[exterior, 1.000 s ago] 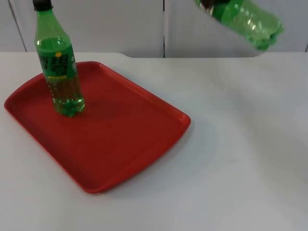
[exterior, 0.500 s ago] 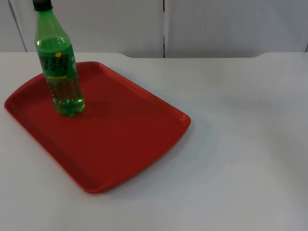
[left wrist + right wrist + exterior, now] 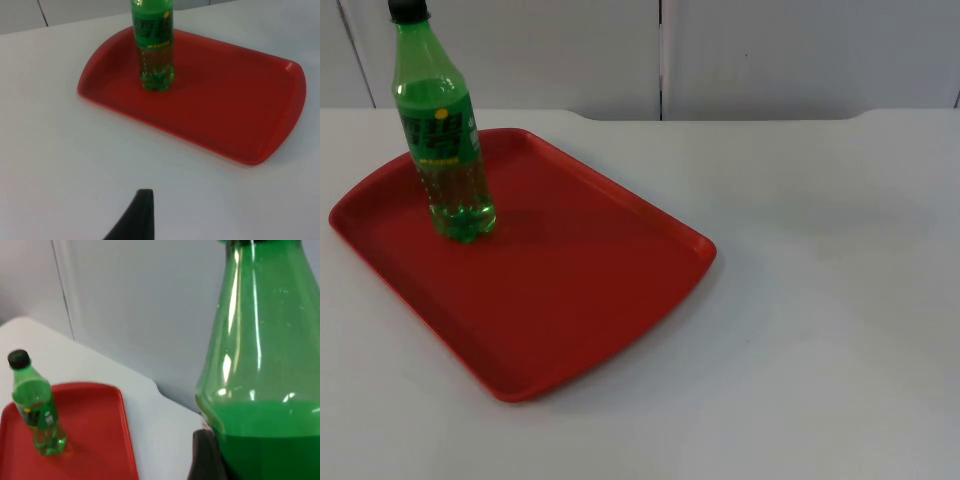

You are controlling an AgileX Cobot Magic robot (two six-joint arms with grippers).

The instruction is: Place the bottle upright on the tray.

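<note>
- A second earlier, a second green plastic bottle [image 3: 260, 375] hung tilted at the far right of the top view; half a second ago it had left that view, and nothing has changed there since.
- The right wrist view has that second bottle close up: upright, clear green wall, green liquid filling the lower body, with a black finger [image 3: 205, 455] against its side.
- The right gripper's jaws pinch this bottle, high above the white worktop [image 3: 820, 300], with the grey partition wall [image 3: 130, 305] behind it.
- The first green plastic bottle with a black cap [image 3: 438, 125] stands upright on the red rectangular plastic tray [image 3: 550, 310], in its far left corner, as it did in both earlier frames.
- It carries a dark green label with a yellow dot, and liquid fills it to above the label.
- The tray lies at an angle on the worktop's left half.
- The left gripper waits above the worktop just beside the tray's near edge; one black fingertip [image 3: 137, 220] shows, and its jaws stand wide open.
</note>
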